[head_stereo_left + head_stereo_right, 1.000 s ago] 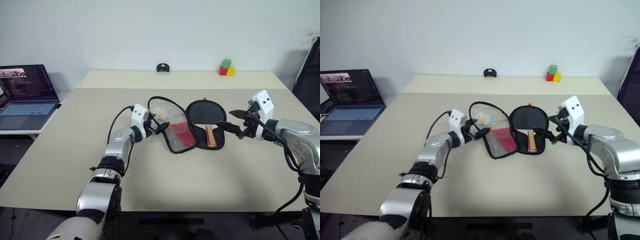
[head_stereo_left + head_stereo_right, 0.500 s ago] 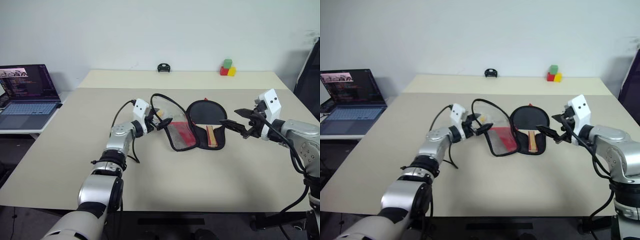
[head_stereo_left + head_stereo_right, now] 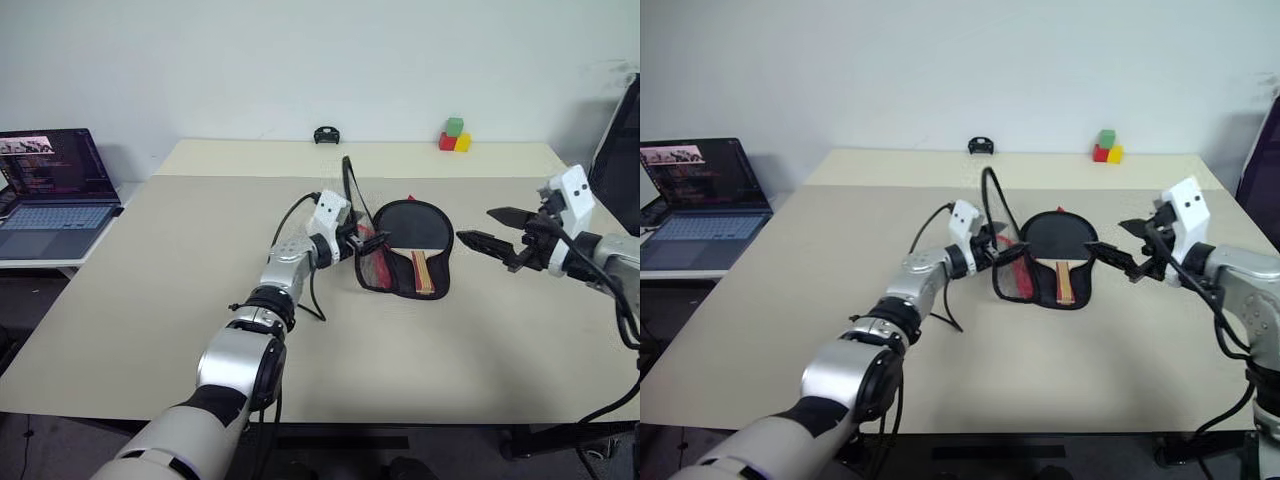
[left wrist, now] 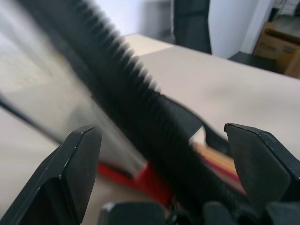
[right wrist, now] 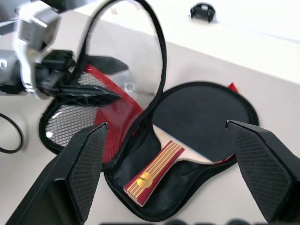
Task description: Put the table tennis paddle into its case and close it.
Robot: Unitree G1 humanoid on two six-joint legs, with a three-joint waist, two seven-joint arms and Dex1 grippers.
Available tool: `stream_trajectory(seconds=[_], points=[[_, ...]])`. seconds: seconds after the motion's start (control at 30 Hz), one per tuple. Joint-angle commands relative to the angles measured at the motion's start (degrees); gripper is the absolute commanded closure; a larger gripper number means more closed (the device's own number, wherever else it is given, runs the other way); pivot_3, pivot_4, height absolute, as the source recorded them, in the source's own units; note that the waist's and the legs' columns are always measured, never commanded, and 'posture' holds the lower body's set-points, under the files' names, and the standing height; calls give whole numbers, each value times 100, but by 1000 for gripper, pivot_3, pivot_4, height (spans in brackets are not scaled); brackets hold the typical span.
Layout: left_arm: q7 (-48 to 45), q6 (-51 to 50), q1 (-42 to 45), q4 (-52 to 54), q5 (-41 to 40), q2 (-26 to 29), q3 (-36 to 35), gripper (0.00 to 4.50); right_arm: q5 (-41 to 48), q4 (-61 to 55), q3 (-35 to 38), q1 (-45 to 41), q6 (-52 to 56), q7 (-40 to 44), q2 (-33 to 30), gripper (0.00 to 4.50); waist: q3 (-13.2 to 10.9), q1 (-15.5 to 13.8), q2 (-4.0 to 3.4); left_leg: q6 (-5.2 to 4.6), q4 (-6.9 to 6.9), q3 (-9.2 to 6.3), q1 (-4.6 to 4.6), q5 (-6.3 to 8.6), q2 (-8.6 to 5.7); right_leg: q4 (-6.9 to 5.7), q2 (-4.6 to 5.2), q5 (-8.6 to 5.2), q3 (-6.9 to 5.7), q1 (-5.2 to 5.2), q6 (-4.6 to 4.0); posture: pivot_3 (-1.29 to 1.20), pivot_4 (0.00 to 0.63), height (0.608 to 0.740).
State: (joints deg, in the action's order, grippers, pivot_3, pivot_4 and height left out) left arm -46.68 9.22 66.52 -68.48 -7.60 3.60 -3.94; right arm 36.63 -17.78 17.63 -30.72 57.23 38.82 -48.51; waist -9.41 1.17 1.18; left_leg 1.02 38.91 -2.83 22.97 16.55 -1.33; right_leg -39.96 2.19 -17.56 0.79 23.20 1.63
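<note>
On the beige desk [image 3: 150, 300], the case [image 3: 432, 285] is seen lying unzipped near the middle, and every other place here is given from it. Its lower half is spread flat on the desk, while its lid flap [image 5: 126, 56], with the mesh pocket and red panel, is raised and stands nearly on edge along the side of the case toward the robot's left. An open laptop [image 3: 52, 190] is seen well apart from the case, on a lower surface beyond the desk's left edge. The table tennis paddle [image 5: 199, 122] is lodged inside the flat half of the case, its black rubber face toward the far end and its striped wooden handle [image 5: 152, 176] pointing toward the near rim.

The left pincer [image 3: 366, 243] is held against the raised flap from the left side of the case; its jaws are spread wide, and the flap's zipper edge [image 4: 136, 108] is seen running between the two fingers. Whether the flap is merely propped or actually caught cannot be told. The right pincer [image 3: 487, 228] is held above the desk just to the right of the case, apart from it, with its jaws spread wide and nothing between them.

Three small blocks, green, red and yellow [image 3: 453, 137], are stacked well beyond the case toward the far right of the desk. A small black object [image 3: 325, 135] is seen at the far edge of the desk, well behind the case.
</note>
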Motion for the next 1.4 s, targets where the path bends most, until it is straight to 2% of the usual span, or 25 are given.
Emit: stream_trajectory(seconds=[0.03,0.33,0.7,0.87,1.0,1.13,1.4], points=[[67,149,375,-44,9,-222,-48,0,161,-116,357,-161,-72,118,-289,94,0,-7,0,0,0,0,1,0,0,1,0,0,0,0,0,0,150,740],[179,196,779,-161,-24,-655,-148,0,115,193,415,-300,-210,53,-554,94,-1,11,2,-1,-2,5,-2,0,0,0,-1,0,4,0,0,0,150,740],[-426,196,446,383,-230,-111,-316,0,-201,643,26,-228,-376,-272,-227,94,-1,36,1,0,-2,7,-5,-2,2,-3,-1,0,7,0,0,0,150,740],[-1123,-143,-215,1474,-454,404,-253,0,-339,928,-223,-267,-356,-439,108,94,0,65,0,3,-3,7,-8,-5,3,-5,-1,0,10,1,0,0,150,740],[-1686,-1015,-1107,2935,-811,1084,-233,0,-539,1367,-480,-355,-435,-541,453,94,0,76,-1,10,-1,7,-6,-8,3,-3,-1,0,13,1,0,0,150,740],[-1748,-1968,-1775,4267,-1291,1605,-339,0,-819,2021,-760,-605,-651,-583,746,94,0,65,-1,8,0,3,-6,-7,5,-5,0,0,10,2,0,0,150,740],[-1522,-2963,-2580,5938,-1831,2091,-385,0,-1551,3972,-1177,-1394,-1407,-634,1339,94,0,55,-1,9,4,1,-6,-8,3,-5,2,0,8,0,0,0,150,740]])
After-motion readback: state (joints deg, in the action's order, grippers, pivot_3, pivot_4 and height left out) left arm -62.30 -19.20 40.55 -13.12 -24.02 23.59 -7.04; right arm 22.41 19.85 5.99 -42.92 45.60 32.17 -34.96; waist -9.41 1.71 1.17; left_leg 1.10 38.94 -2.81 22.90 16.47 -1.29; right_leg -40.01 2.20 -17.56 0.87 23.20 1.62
